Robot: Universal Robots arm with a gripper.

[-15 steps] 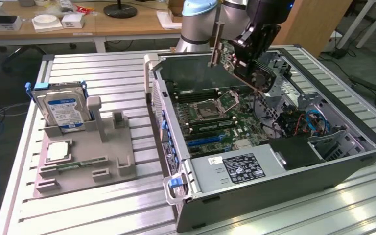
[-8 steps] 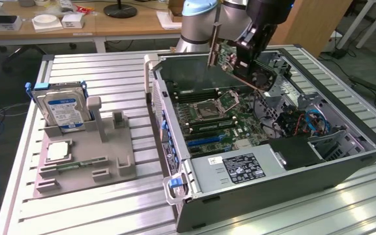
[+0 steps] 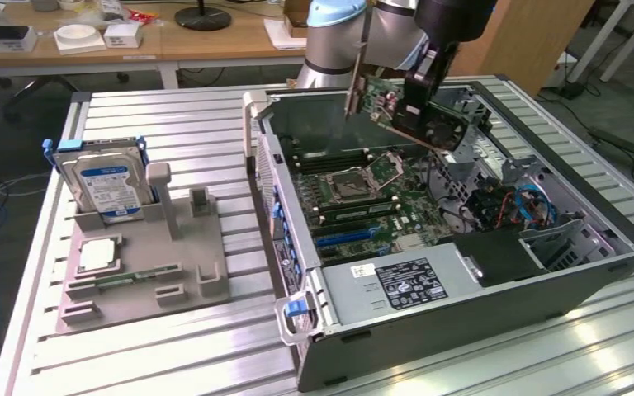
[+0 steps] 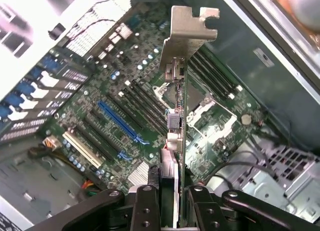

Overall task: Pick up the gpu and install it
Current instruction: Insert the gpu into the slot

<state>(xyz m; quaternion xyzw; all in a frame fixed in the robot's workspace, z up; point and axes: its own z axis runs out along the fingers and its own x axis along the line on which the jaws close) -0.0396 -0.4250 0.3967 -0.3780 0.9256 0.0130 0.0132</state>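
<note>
The arm's gripper [image 4: 172, 200] is clamped on the gpu [image 3: 408, 107], its two black fingers [image 4: 145, 207] pressed against either face of the card. It holds the card in the air over the far end of the open computer case [image 3: 494, 289]. From the exterior view the card hangs tilted, with the black cooler block facing the exterior view's right and the silver end bracket [image 3: 353, 82] standing roughly upright at the left. It looks clear of the motherboard [image 3: 378, 202] beneath it. The wrist view looks along the card edge-on, the bracket at the end away from the fingers. Past it lie the board's long blue expansion slot [image 4: 120, 122], rows of black slots and the processor socket [image 4: 202, 108]. The case lies on its side on the slatted metal table [image 3: 163, 363], toward the exterior view's right edge of that table, with its grey power supply [image 3: 399, 285] at the near end. Toward the table's other edge sits a grey holder tray [image 3: 191, 272]. It carries a hard drive [image 3: 106, 186] with a blue-white label standing upright at its far end, a square processor chip [image 3: 99, 254] lying flat, and a narrow green memory stick [image 3: 132, 277] nearer the front edge.
</note>
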